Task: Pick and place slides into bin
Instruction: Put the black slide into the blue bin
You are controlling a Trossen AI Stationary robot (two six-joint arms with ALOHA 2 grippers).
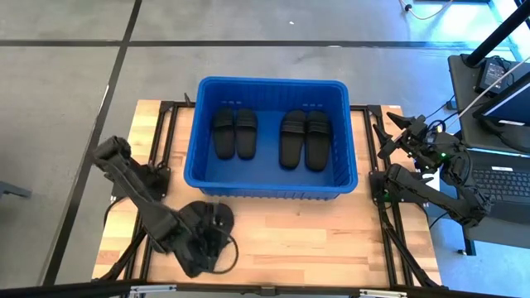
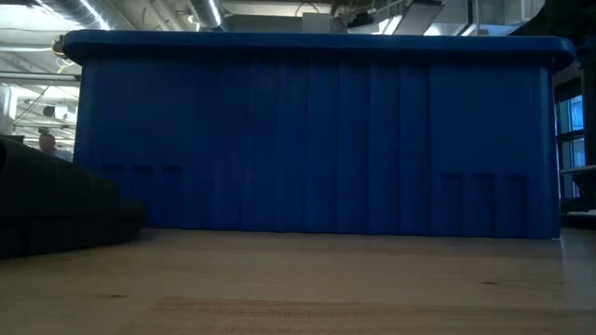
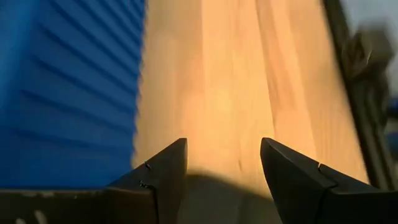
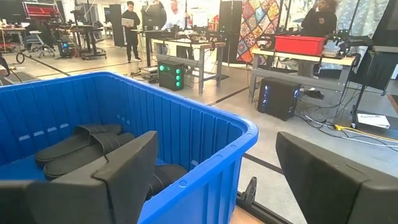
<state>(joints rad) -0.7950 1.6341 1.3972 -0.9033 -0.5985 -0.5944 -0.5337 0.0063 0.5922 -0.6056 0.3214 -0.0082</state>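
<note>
Blue bin (image 1: 273, 178) already holds 4 slides (image 1: 271, 136), toes away from its near wall; 2 remaining slides (image 1: 214, 222) lie just outside that wall under the left gripper (image 3: 222, 174), jaws half open and empty, while the right gripper (image 4: 214, 180), jaws wide, waits beside the bin's right end.

I see the bin (image 1: 273, 189) at the table's (image 1: 331, 236) far edge, midway between its left and right sides, with four slides lying flat inside: one pair (image 1: 235, 132) toward the bin's left wall, the other pair (image 1: 305, 138) toward its right wall. My left gripper (image 1: 217, 228) sits over the table's near left part, just before the bin's near wall; my right gripper (image 1: 389, 132) hangs beside the bin's right wall, at the table's right edge.
</note>
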